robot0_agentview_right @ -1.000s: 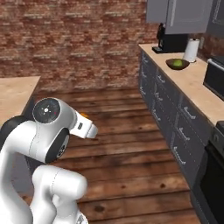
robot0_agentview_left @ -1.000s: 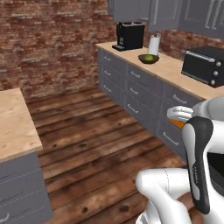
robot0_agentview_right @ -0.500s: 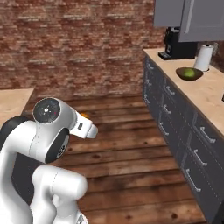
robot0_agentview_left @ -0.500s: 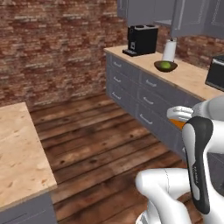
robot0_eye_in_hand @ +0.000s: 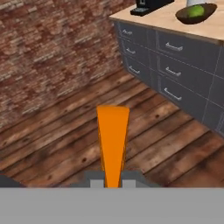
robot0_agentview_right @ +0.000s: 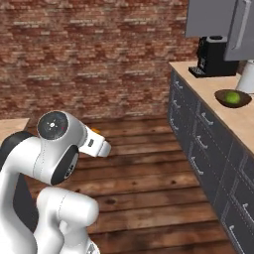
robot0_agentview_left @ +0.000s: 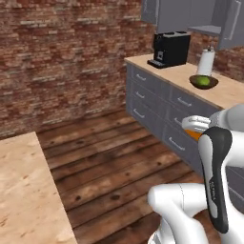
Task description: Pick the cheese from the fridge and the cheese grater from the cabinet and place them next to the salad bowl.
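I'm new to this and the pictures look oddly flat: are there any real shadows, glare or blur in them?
Left base view: even light, the salad bowl casts barely any shadow. Right base view: sharp throughout, no glare on the counter. Hand view: the cheese looms large and flat orange, edges slightly soft.

A red brick wall stands at the back. Below the wall, the floor is dark brown wood planks. To the right of the wall runs a light wood counter over grey drawers with small silver handles. A black coffee machine sits on that counter.
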